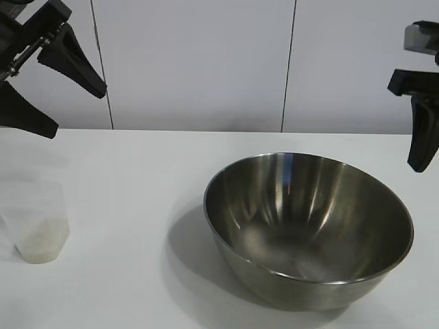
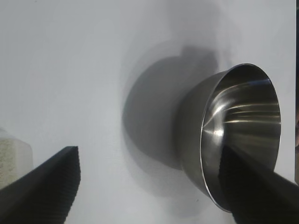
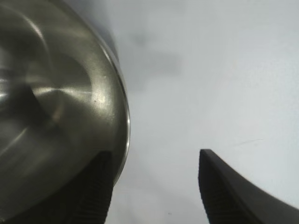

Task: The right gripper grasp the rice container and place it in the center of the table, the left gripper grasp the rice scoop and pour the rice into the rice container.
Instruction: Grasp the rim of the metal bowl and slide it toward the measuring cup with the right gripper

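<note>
The rice container (image 1: 309, 226), a large shiny steel bowl, stands upright on the white table (image 1: 137, 171), right of the middle, and is empty inside. The rice scoop (image 1: 38, 223), a clear plastic cup, stands at the left with white rice (image 1: 41, 247) in its bottom. My left gripper (image 1: 79, 113) hangs open high above the scoop, touching nothing. My right gripper (image 1: 418, 161) hovers open just above the bowl's right rim, apart from it. The left wrist view shows the left gripper (image 2: 149, 154) wide open, the bowl (image 2: 233, 116) and the scoop's edge (image 2: 11, 158). The right gripper (image 3: 154, 154) is empty beside the bowl (image 3: 56, 107).
A pale panelled wall (image 1: 199, 62) closes off the back of the table. Bare white tabletop (image 1: 130, 205) lies between the scoop and the bowl.
</note>
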Controlling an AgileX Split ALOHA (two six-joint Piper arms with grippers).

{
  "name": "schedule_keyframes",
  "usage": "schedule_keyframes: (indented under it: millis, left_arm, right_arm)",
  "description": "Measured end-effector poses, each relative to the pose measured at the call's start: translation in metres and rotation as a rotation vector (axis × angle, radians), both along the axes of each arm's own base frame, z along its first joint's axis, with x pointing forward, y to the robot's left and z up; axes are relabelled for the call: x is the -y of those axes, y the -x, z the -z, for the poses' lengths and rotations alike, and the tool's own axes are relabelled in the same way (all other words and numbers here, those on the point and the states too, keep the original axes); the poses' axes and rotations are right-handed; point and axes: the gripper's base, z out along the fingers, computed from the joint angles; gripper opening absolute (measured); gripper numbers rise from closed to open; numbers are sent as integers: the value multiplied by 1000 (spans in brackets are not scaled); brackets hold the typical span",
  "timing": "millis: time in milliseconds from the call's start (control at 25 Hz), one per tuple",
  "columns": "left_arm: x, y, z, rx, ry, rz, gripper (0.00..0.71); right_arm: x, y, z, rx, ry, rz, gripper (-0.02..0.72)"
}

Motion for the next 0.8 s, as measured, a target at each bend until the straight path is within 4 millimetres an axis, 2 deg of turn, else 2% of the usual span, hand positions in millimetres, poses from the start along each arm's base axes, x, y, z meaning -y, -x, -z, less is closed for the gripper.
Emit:
schedule_keyframes:
  millis: [400, 560, 640, 760, 800]
  left_arm:
    - [0, 0, 0, 0, 0, 0, 588]
    - [0, 0, 0, 0, 0, 0, 588]
    - [0, 0, 0, 0, 0, 1, 588]
    - [0, 0, 0, 0, 0, 1, 588]
    - [0, 0, 0, 0, 0, 1, 588]
  right_arm:
    - [-11, -26, 67, -69, -111, -40, 380]
    - [-18, -27, 82, -77, -189, -41, 370]
    - [-20, -28, 84, -72, -207, -50, 286]
    - [-20, -29, 85, -66, -208, -63, 94]
    - [-20, -28, 85, -68, -205, -81, 66]
